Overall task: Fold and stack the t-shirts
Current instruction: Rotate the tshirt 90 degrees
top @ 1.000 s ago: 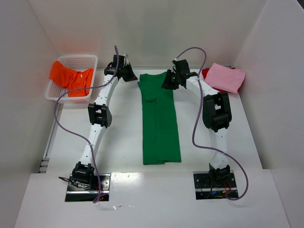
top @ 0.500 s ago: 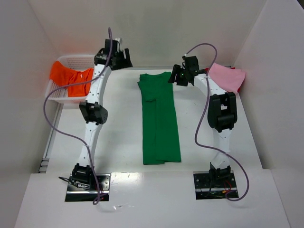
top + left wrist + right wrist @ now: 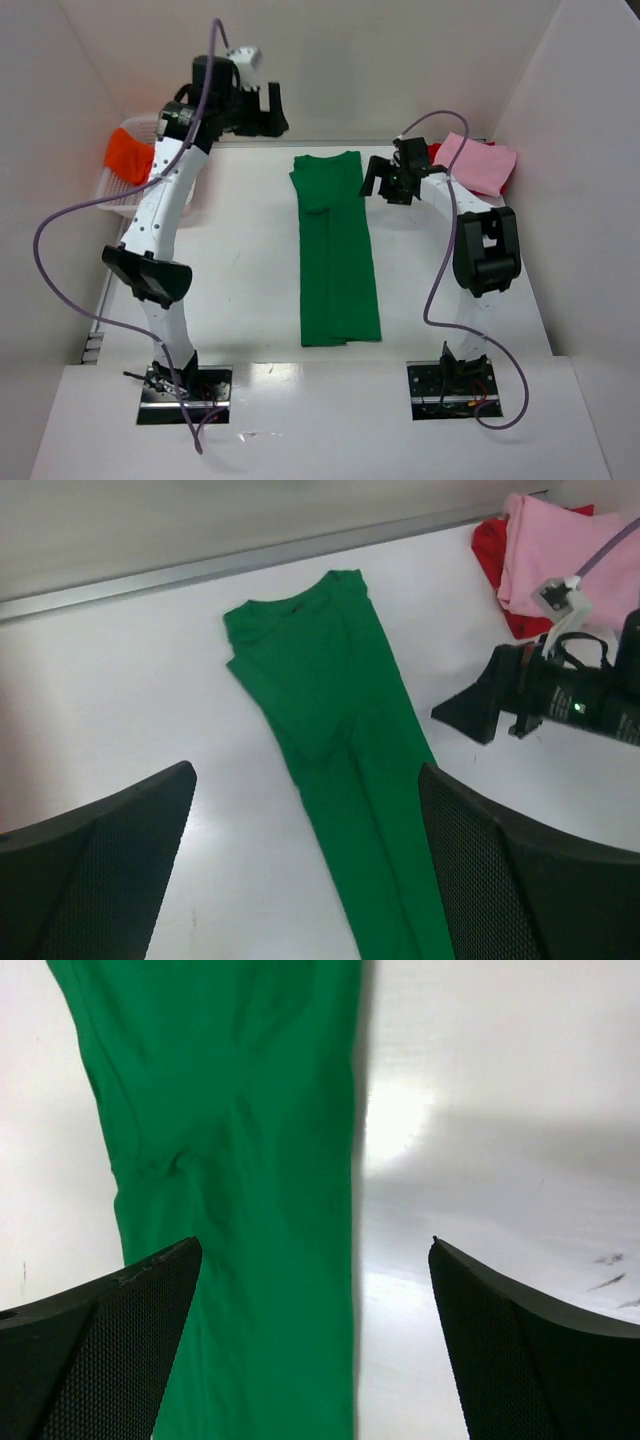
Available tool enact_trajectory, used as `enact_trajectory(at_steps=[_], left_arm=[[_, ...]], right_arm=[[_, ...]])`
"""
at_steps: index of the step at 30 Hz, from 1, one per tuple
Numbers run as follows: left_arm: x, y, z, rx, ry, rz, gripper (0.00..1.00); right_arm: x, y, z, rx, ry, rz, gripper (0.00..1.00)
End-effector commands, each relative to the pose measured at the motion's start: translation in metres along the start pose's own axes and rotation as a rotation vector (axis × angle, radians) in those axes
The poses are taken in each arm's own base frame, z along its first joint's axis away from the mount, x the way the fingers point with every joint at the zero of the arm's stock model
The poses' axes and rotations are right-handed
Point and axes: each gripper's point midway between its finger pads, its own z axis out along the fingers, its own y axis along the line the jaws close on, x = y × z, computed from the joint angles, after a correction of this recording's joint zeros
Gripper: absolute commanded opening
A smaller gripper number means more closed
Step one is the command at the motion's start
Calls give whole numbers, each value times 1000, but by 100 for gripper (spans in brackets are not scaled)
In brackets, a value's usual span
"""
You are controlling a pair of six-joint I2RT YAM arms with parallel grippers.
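A green t-shirt [image 3: 335, 250] lies flat in the middle of the table, folded into a long narrow strip with its collar at the far end. My left gripper [image 3: 272, 108] is raised high over the far left, open and empty; its wrist view looks down on the green t-shirt [image 3: 330, 710]. Just right of the collar end hovers my right gripper [image 3: 383, 185], open with nothing in it, over the green t-shirt's [image 3: 230, 1160] right edge. A pink t-shirt [image 3: 480, 165] lies on a red one [image 3: 435, 152] at the far right. An orange t-shirt [image 3: 128, 155] sits in the basket.
The white mesh basket [image 3: 125, 195] stands at the far left, partly hidden by my left arm. White walls close in the table at the back and on both sides. The pink t-shirt [image 3: 565, 550] and red t-shirt [image 3: 490, 550] show in the left wrist view.
Both grippers have opened and drawn away from the green t-shirt's collar end. The left arm has risen and swung back to the left; the right gripper has moved right.
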Motion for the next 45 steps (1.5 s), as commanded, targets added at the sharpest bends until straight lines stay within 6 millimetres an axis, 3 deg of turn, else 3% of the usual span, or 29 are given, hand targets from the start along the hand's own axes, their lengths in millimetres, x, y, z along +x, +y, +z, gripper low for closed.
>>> enact_trajectory(at_steps=[1,2,6,8,10,16,17,19,22,29,33,36,40,45], left_arm=[[49,-26,-31,98,-22,-57,100],[41,-37,-52,151,-104,-93,100],[100,-34,-73,192,-114,-235,100],[138,-29,-76,186,-61,-254,100],[174,-31,-76,197,30,-264,100],[241,-45,-73,311,237,-275,100],[254,-46,-72,322,282,-284,100],[284,-49,-67,336,398,-286,100],[305,-59,-66,379,487,-274,100],[342,-78,-67,440,616,-250,100],[366,-86,-70,467,716,-242,97],[383,-90,-72,465,777,-236,97],[409,-94,-75,438,851,-199,97],[421,-93,-80,407,886,-222,97]], right_arm=[[0,18,-43,-57,-59,0,100],[1,20,-50,-66,-65,2,100],[31,17,-69,-73,-28,32,100],[44,15,-77,-66,-13,61,100],[76,5,-85,-42,40,102,100],[138,1,-122,-34,96,162,100],[153,2,-127,-35,114,168,100],[167,23,-141,-78,115,188,100],[188,36,-146,-58,159,213,100],[229,30,-149,-5,223,307,100],[267,26,-158,8,276,387,98],[277,28,-165,-10,272,399,97],[299,16,-171,-1,312,414,94],[311,12,-178,-13,327,403,92]])
